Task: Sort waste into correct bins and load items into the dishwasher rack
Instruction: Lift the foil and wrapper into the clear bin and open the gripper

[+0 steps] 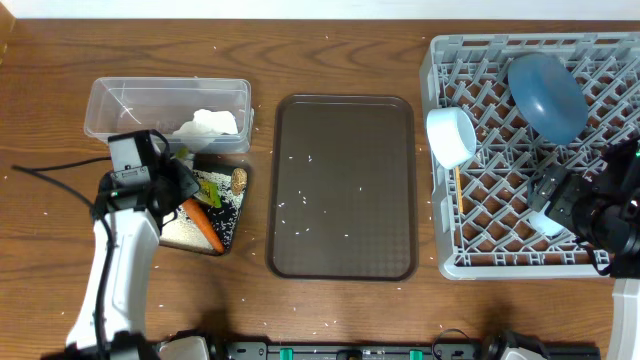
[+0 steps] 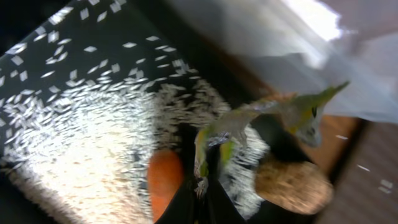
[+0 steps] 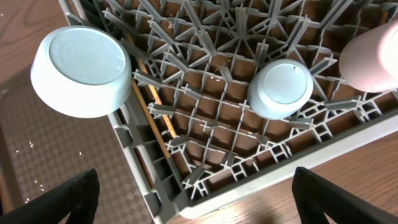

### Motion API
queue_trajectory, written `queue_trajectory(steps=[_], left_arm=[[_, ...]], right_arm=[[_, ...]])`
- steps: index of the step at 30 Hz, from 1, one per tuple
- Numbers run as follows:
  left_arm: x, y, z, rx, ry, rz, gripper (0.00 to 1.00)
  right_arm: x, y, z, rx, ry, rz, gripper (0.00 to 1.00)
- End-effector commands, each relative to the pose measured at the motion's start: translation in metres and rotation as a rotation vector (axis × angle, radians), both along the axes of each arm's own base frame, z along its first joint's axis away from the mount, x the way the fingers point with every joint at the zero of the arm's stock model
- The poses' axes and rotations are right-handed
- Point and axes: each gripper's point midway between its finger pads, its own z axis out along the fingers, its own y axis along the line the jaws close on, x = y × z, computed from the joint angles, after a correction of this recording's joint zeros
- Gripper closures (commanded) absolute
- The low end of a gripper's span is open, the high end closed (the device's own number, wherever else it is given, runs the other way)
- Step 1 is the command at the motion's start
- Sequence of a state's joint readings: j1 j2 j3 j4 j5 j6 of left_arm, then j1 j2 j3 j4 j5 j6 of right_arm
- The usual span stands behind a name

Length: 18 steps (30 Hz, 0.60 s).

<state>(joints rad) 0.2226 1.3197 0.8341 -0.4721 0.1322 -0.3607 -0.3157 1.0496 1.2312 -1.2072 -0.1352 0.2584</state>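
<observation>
Left claw [image 2: 205, 200] clamped on yellow-green wrapper [image 2: 249, 121]
Carrot stick [image 2: 165, 182] and brown lump [image 2: 292, 185] flanked its tips; right claw [image 3: 196, 190] stood wide (dishwasher rack [image 3: 205, 127] below it).

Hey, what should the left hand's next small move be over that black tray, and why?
Probably lift straight up a little. The left hand looks shut on the yellow-green wrapper, which lies in the black tray among rice, beside the carrot stick; the clear tub with the napkin sits next to it.

Prob. robot lab: wood table [image 1: 330, 310], dishwasher rack [image 1: 520, 262].
</observation>
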Motion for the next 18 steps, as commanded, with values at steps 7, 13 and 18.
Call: queue_trajectory(steps=[7,13,18], left_arm=[[0.043,0.0,0.109,0.085,-0.435,-0.071,0.94],[0.089,0.002,0.118,0.088,-0.572,-0.074,0.94],[0.119,0.007,0.091,0.04,-0.585,-0.031,0.83]], right_arm=[[0.003,-0.002,0.007,-0.016,-0.026,0.007,0.07],[0.007,-0.004,0.01,-0.025,-0.046,0.004,0.07],[0.008,-0.004,0.01,-0.028,-0.049,0.005,0.08]])
